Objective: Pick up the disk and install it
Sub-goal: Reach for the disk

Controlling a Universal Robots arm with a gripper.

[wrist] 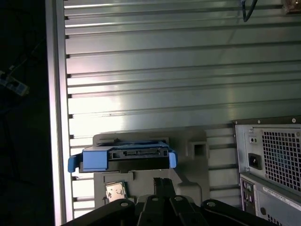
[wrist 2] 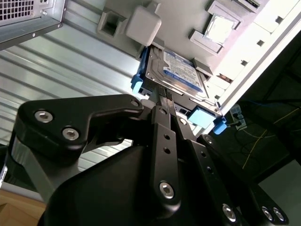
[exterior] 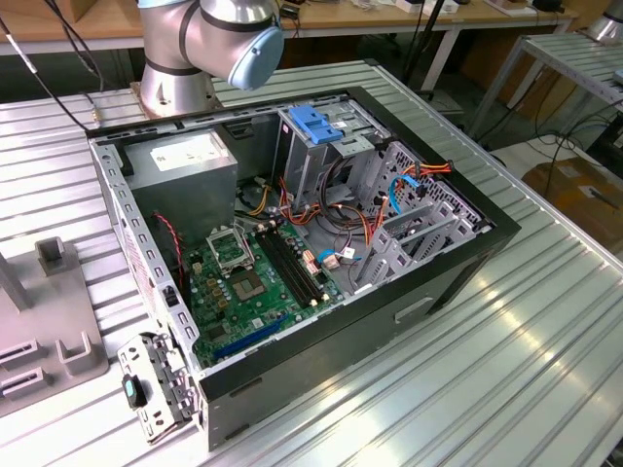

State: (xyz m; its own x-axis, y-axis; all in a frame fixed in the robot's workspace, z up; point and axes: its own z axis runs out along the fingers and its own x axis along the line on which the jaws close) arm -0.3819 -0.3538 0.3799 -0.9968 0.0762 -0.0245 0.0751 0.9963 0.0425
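The disk (wrist 2: 176,75) stands upright in a grey holder (wrist 2: 141,23) on the ribbed metal table, its blue-and-white label facing sideways and blue rails along its sides. In the first wrist view the disk (wrist: 124,158) is seen edge-on, connector side toward me, over the same grey holder (wrist: 193,141). My gripper (wrist 2: 162,96) reaches right up to the disk's near edge, closer to the blue rail on the computer case's side. The gripper (wrist: 163,181) sits just short of that edge in the first wrist view. It does not have hold of the disk.
The open computer case (exterior: 467,263) lies on the table with its motherboard (exterior: 253,282) exposed. Inside stand a grey cage with a blue latch (exterior: 316,125) and a grey box with a white sticker (exterior: 185,161). The case's rear (wrist: 275,160) is beside the holder. The arm's base (exterior: 175,68) stands behind.
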